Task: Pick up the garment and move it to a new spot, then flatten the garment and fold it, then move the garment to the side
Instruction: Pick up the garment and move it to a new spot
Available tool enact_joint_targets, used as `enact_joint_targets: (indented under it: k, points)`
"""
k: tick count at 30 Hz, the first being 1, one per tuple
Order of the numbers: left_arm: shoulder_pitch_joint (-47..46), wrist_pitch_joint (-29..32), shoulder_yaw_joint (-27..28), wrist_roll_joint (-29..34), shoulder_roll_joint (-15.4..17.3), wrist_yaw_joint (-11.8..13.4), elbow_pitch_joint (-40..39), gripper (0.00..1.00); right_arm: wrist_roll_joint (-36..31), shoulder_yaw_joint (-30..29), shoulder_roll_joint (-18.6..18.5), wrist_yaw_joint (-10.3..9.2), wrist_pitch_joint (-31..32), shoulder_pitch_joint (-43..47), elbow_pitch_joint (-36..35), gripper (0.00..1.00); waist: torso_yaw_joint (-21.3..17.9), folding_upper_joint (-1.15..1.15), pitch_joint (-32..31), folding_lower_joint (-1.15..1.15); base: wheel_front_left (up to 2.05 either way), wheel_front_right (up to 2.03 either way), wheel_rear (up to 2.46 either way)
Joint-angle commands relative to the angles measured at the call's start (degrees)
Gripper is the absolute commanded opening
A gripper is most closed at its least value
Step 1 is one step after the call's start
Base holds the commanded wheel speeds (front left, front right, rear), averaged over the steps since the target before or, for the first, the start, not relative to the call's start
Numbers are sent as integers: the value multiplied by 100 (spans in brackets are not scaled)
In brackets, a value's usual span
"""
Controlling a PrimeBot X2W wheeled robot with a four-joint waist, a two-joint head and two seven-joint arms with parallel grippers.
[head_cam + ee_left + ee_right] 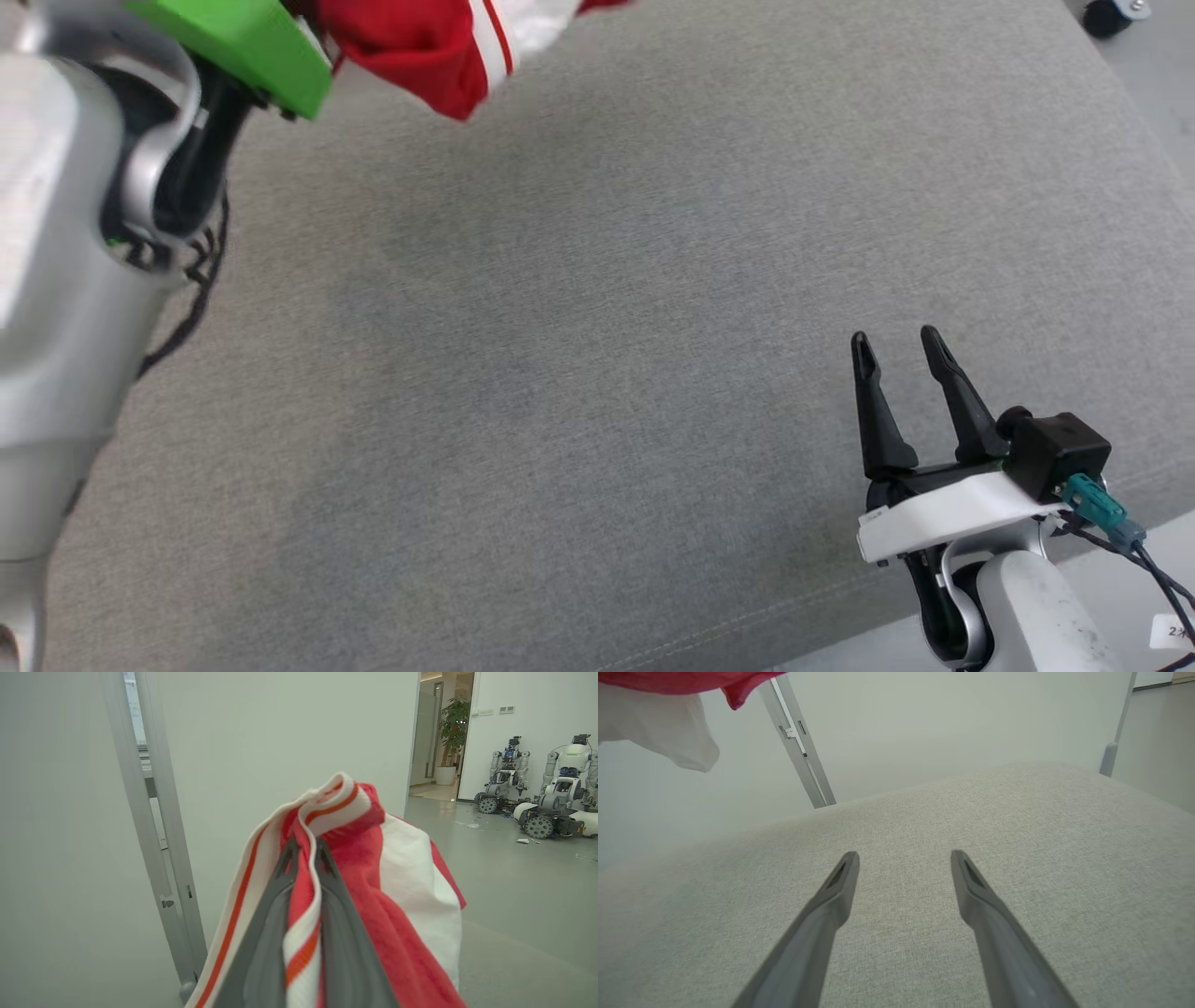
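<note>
The garment (373, 868) is red and white with striped trim, and it hangs bunched in the air. My left gripper (306, 849) is shut on its striped edge, the cloth draped over both fingers. In the head view the garment (439, 47) dangles at the top left beside the left arm's green wrist part (243, 47), above the grey cushion (597, 373). The garment's hanging end (668, 723) shows at the top left of the right wrist view. My right gripper (898, 350) rests low at the lower right, open, with nothing between its fingers (845, 877).
The grey fabric cushion spreads wide under both arms, its front edge at the lower right. A white wall with a metal post (798, 742) stands behind it. Other robots (560, 793) are parked across the room floor, and a caster wheel (1111, 14) sits beyond the cushion's far right corner.
</note>
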Motion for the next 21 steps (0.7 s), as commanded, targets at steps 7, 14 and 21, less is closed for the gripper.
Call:
enact_joint_targets:
  k: [7,14,21]
  points:
    - [1137,-387,-394,-151,-474,72,469,0,172,94,3,-3,-17,34,-7,100,-513,0,97,0,0,0,0]
    - [2132,-855,-707,-314,-952,-28,1347,0,186,89,2,-2,-17,25,-28,100,-499,0,91,0,0,0,0]
    - [2424,-1191,-1068,-193,-1394,-329,1923,100,124,63,1,-2,-17,55,24,100,-229,0,-54,0,0,0,0]
